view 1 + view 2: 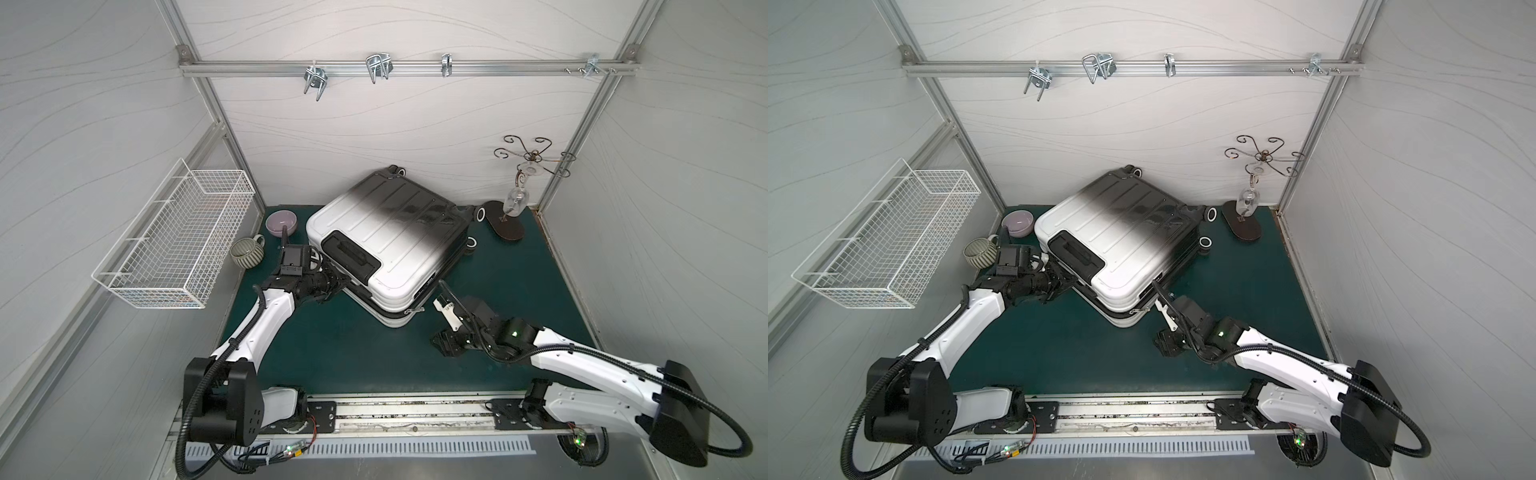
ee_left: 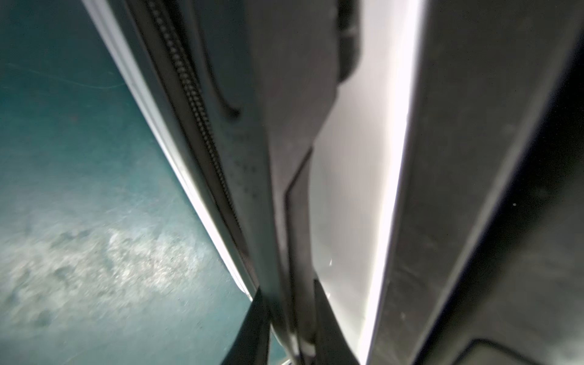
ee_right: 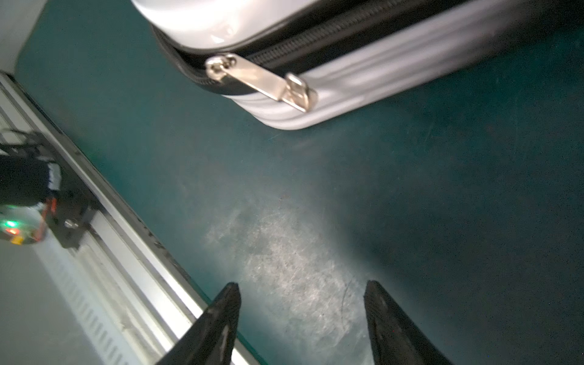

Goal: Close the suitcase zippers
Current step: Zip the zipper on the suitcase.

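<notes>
My left claw [image 2: 289, 316] is narrow, pinched on the suitcase [image 1: 390, 232] edge by the zipper [image 2: 196, 104], at the handle-end corner. My right claw [image 3: 301, 284] is wide and holds nothing, low over the table [image 1: 332, 353]. It is near the metal pull [image 3: 262, 80] at the suitcase's near corner, not touching. The suitcase lies flat mid-table, toward the back wall. A mug [image 1: 247, 253] and a bowl [image 1: 282, 222] sit beside my left arm.

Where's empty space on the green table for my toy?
Front middle of the green mat, between suitcase and front rail. Also right of the suitcase, near the wire stand. Crowded: back-left corner, with bowl, mug.
</notes>
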Motion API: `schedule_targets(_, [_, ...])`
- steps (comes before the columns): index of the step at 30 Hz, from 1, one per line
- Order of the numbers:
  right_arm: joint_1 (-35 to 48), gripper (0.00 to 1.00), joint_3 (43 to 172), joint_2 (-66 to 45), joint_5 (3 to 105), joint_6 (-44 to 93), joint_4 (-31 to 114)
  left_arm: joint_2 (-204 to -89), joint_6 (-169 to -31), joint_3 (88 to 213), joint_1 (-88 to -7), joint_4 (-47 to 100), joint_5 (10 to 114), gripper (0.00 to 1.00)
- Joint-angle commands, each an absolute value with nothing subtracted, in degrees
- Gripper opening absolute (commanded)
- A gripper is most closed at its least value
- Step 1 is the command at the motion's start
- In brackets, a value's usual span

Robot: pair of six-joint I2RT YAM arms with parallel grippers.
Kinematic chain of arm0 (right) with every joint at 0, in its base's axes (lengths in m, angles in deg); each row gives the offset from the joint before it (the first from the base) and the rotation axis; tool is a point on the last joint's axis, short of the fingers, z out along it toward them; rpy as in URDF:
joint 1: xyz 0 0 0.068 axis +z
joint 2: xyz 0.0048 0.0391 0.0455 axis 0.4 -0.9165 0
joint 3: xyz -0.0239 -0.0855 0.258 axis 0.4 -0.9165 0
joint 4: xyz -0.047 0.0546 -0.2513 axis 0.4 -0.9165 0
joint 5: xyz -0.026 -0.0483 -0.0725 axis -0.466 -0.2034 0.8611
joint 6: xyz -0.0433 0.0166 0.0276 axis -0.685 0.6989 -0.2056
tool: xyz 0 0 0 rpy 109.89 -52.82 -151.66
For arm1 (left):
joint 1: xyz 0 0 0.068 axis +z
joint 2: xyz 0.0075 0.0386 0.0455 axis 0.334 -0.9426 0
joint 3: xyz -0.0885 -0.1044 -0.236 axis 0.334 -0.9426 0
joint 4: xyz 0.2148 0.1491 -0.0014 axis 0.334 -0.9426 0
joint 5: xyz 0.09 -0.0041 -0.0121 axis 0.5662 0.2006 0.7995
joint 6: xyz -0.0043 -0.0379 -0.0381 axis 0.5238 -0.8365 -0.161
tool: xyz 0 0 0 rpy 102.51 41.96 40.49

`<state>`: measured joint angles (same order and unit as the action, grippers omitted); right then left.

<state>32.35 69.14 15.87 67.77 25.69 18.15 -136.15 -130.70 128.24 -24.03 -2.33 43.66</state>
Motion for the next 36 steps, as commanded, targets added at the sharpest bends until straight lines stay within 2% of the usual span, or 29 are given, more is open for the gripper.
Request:
schedule_targets(1, [32.7, 0.65, 72.7, 11.9, 69.7, 11.7, 22.5, -132.9, -126.5, 135.0, -27.5, -4.0, 45.8, 0.0])
schedule_targets(8, [32.1, 0.65, 76.7, 6.6, 69.1, 6.5, 26.8, -131.6, -126.0, 138.7, -29.0, -6.1, 47.1, 0.0])
schedule_targets(13, [31.4, 0.6, 76.9, 1.3, 68.1, 6.5, 31.8, -132.8, -127.1, 138.5, -29.1, -4.7, 45.5, 0.0])
schedule_targets(23, [33.6, 0.52, 67.4, 2.4, 72.0, 18.6, 51.9, -132.4, -129.4, 138.4, -29.9, -4.0, 46.8, 0.0])
schedule_targets(27, [34.1, 0.5, 67.8, 1.2, 72.1, 17.9, 53.0, -133.0, -129.3, 138.6, -30.1, -4.0, 47.1, 0.0])
schedule_targets(29, [34.1, 0.45, 69.0, 0.2, 70.7, 17.7, 52.1, -132.9, -129.7, 138.9, -30.1, -3.8, 47.3, 0.0])
schedule_targets(31, [34.1, 0.4, 69.3, 0.4, 69.1, 20.1, 51.5, -132.9, -130.0, 139.5, -30.2, -3.8, 47.5, 0.0])
schedule_targets(36, [34.2, 0.37, 67.9, 0.4, 69.6, 27.2, 52.3, -132.7, -130.5, 139.8, -30.5, -3.2, 47.9, 0.0])
